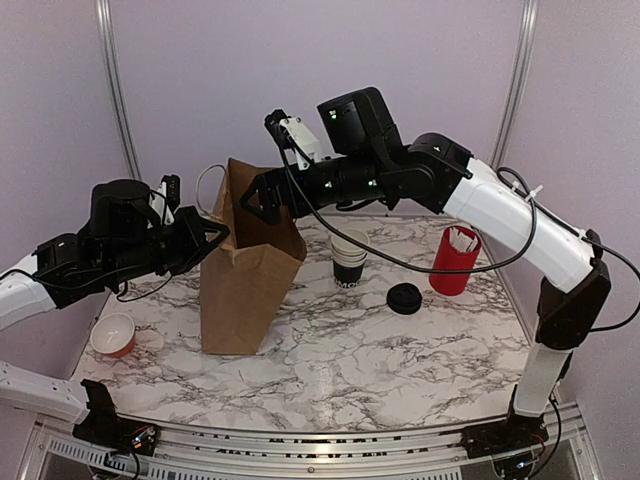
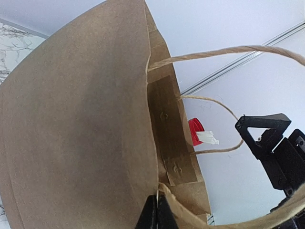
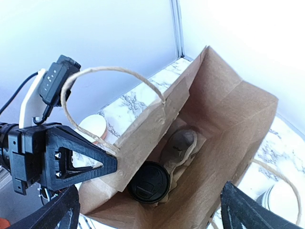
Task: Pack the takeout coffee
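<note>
Brown paper bag [image 1: 240, 285] stands on the marble table [image 1: 400, 350]. My left arm reaches in level from the side, left pincer [image 1: 218, 235] pressed together on the bag's rim. My right arm arches over the top, right pincer [image 1: 258, 203] spread wide above the mouth, holding nothing. Down inside sits the takeout coffee [image 3: 150, 181], upright, showing only its round black lid.

In my right wrist view the takeout coffee [image 3: 150, 182] stands upright on the floor of the brown paper bag [image 3: 224, 109], lid on. Only its round black top shows, at about seven o'clock within the bag's opening, close against the wall there.
</note>
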You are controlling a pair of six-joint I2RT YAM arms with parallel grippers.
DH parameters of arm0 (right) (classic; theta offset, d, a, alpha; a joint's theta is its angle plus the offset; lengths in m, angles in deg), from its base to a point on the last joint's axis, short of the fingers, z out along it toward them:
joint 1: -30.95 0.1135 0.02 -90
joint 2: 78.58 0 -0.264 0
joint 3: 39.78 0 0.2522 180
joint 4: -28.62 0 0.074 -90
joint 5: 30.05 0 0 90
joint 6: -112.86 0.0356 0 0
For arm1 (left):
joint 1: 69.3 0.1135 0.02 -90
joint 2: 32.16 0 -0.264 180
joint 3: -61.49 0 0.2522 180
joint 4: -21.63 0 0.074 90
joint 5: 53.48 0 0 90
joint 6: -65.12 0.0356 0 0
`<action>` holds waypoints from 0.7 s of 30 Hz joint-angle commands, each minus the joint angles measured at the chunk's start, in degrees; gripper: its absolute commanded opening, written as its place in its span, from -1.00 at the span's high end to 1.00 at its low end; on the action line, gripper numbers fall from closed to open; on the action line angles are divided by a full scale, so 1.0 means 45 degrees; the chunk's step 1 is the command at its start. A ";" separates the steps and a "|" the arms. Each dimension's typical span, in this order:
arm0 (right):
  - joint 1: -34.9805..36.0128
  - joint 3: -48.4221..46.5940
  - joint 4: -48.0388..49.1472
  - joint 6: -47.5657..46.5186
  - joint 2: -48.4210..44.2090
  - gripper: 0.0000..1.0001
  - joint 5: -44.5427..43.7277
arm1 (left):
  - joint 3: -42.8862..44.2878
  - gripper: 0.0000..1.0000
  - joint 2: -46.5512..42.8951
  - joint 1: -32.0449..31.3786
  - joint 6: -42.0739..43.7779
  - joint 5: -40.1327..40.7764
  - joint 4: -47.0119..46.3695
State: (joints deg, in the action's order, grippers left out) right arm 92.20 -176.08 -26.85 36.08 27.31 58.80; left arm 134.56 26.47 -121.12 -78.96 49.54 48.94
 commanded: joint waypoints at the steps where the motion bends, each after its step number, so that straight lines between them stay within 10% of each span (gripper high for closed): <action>1: 0.0074 -0.0368 0.1154 -0.0188 -0.0282 -1.00 0.0313 | 0.0159 1.00 -0.0230 0.0086 -0.0078 0.0451 0.0176; 21: 0.0051 0.2320 0.2519 -0.0705 -0.3417 -1.00 -0.2134 | -0.1070 0.65 -0.0837 0.1003 -0.0777 0.0135 -0.0734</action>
State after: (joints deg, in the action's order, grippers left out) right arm 92.20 -168.28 -15.51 33.52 13.34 54.95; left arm 130.12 22.67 -117.03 -82.63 51.14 48.48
